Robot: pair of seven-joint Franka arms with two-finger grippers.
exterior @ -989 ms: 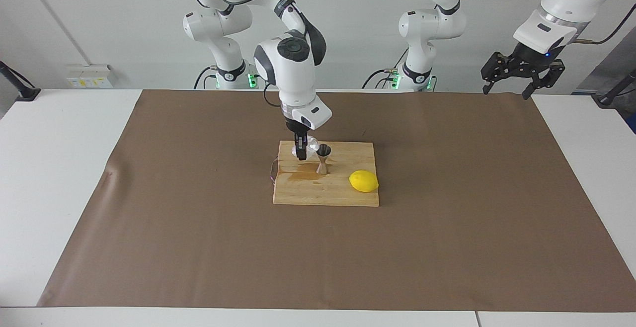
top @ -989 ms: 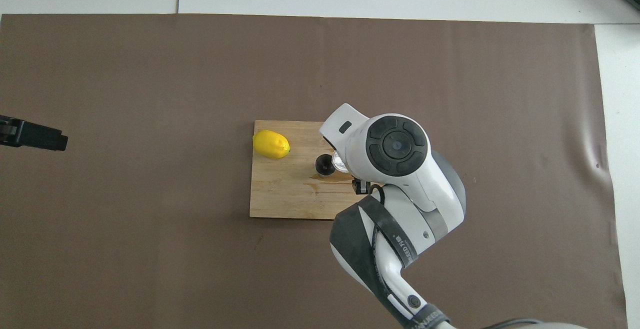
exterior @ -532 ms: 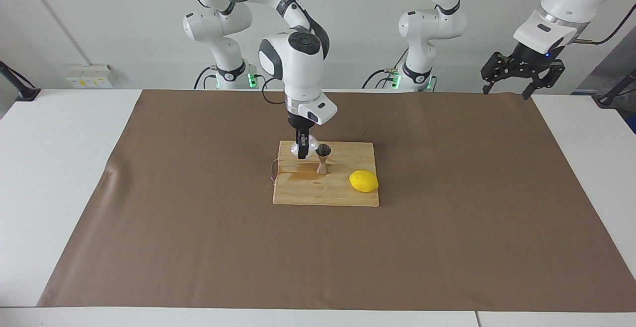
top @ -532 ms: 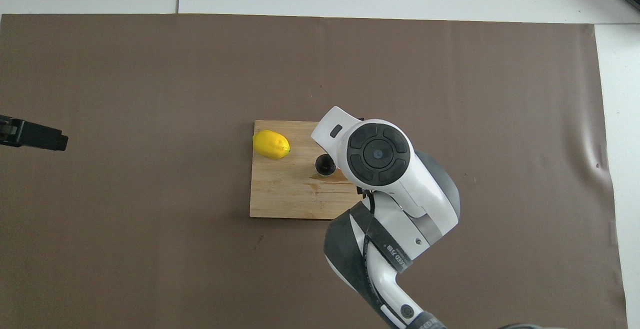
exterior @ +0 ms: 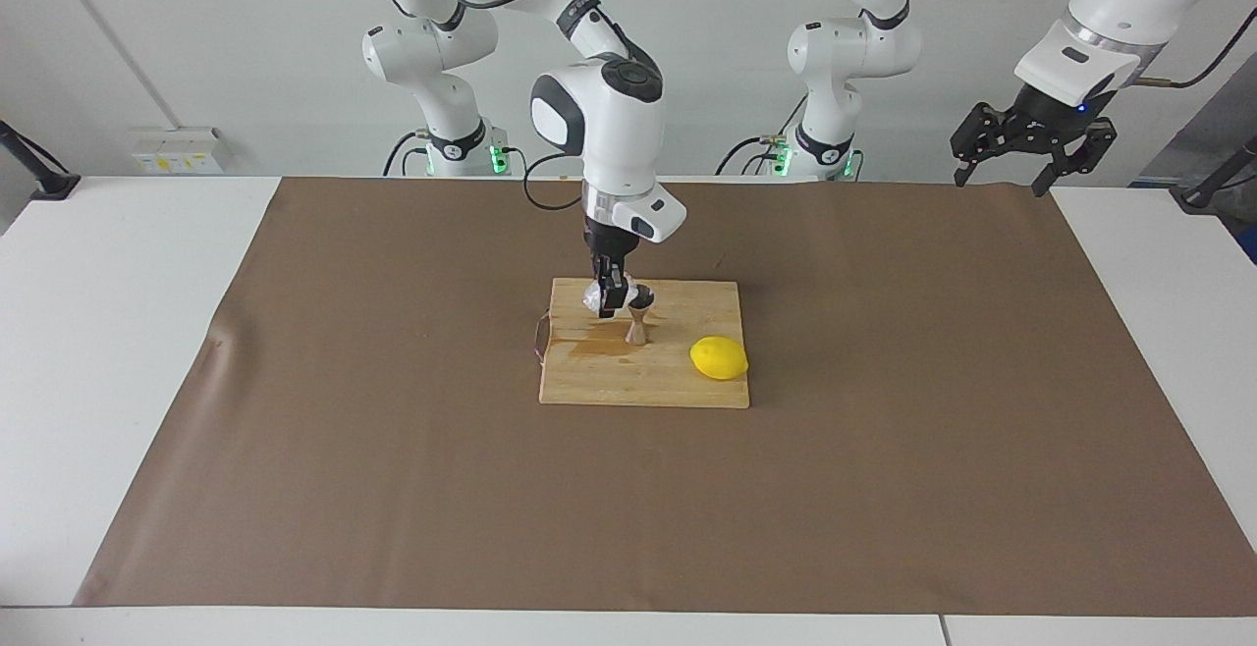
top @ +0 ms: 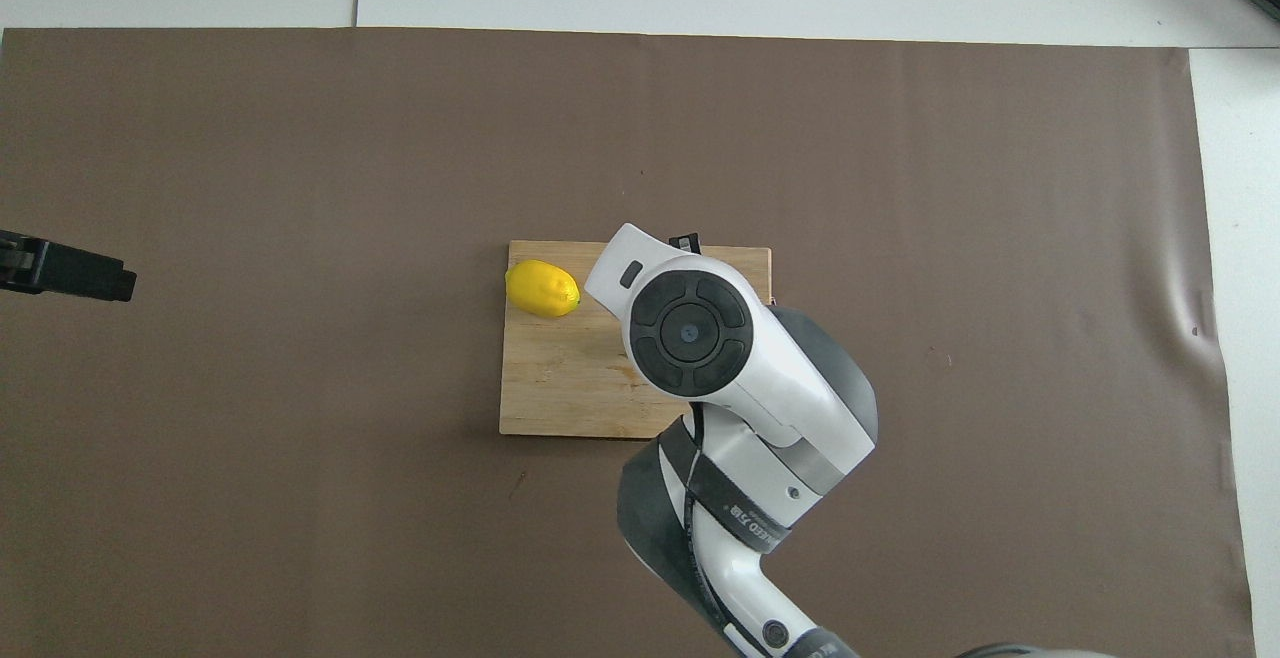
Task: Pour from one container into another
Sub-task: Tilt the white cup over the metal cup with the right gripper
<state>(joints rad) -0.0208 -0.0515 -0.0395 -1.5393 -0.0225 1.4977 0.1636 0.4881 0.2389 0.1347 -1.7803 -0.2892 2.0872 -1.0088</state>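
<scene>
Since a sec ago my right arm has swung toward the left arm's end of the table, and the clear cup (exterior: 596, 296) now sits tipped w/ its mouth right at the jigger's rim, where before it hung just beside it. My right gripper (exterior: 611, 295) is clenched on the cup, held over the wooden board (exterior: 599, 386). The steel jigger (exterior: 638, 319) stands upright on the board; can't tell what's in it or in the cup. A wet stain spreads on the board by the jigger's foot. Lemon (exterior: 719, 358) lies on the board toward the left arm's end, apart from the jigger, same spot as before. From above, my wrist hides cup & jigger. My left gripper (exterior: 1031, 147) waits w/ fingers spread, holding nothing, raised above the brown mat's (exterior: 393, 489) edge at its own end, unmoved.
</scene>
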